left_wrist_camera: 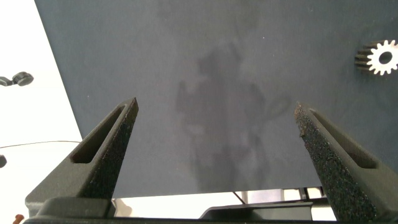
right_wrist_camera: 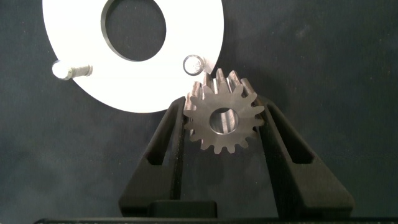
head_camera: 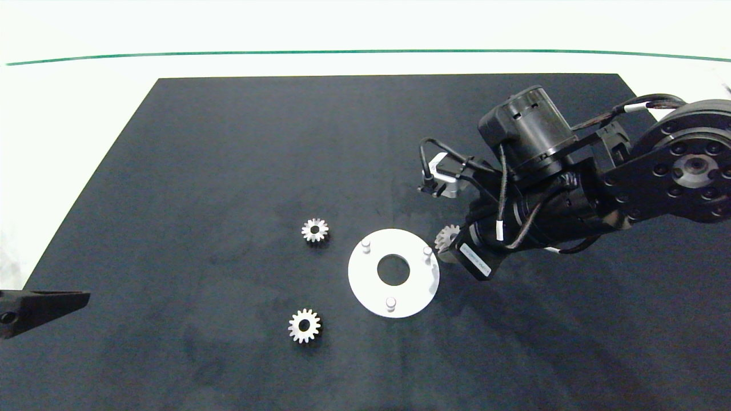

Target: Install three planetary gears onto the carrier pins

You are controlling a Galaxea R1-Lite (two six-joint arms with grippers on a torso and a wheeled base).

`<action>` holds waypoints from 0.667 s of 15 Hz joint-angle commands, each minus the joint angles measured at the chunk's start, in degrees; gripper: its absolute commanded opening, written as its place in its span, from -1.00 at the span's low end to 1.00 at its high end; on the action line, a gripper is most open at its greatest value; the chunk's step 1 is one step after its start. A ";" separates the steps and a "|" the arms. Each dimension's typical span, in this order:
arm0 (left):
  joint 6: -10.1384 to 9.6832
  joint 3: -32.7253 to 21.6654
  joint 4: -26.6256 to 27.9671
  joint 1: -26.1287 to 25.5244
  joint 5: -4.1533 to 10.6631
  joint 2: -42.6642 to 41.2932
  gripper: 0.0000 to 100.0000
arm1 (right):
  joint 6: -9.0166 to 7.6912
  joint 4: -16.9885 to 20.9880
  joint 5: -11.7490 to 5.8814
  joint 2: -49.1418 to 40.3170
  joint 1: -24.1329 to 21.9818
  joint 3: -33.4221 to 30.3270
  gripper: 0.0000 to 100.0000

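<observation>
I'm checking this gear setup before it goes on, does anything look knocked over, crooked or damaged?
Nothing stands out. The white disc lies flat on the dark mat, its three carrier pins bare and upright. Two planetary gears lie flat beside it. The right claw holds the third gear next to a pin. The left claw is open at the mat's edge.

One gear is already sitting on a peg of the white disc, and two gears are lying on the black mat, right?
Not quite. The third gear isn't on a peg yet; the right gripper holds it just beside the white disc, as the right wrist view shows. Two gears do lie on the mat.
</observation>
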 commanded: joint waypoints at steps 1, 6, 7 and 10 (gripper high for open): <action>0.07 -0.23 0.26 -0.02 0.06 -0.87 1.00 | -0.18 0.19 -0.09 -0.28 -0.07 -0.01 -1.00; 0.51 -0.23 0.26 -0.02 0.06 -0.95 1.00 | -0.18 0.19 -0.18 -0.11 -0.07 -0.54 -1.00; 0.51 -0.23 0.26 -0.02 0.06 -0.95 1.00 | -0.18 0.19 -0.61 0.07 -0.07 -0.81 -1.00; 0.51 -0.23 0.26 -0.02 0.06 -0.95 1.00 | -0.09 0.19 -0.79 0.42 0.54 -0.98 -1.00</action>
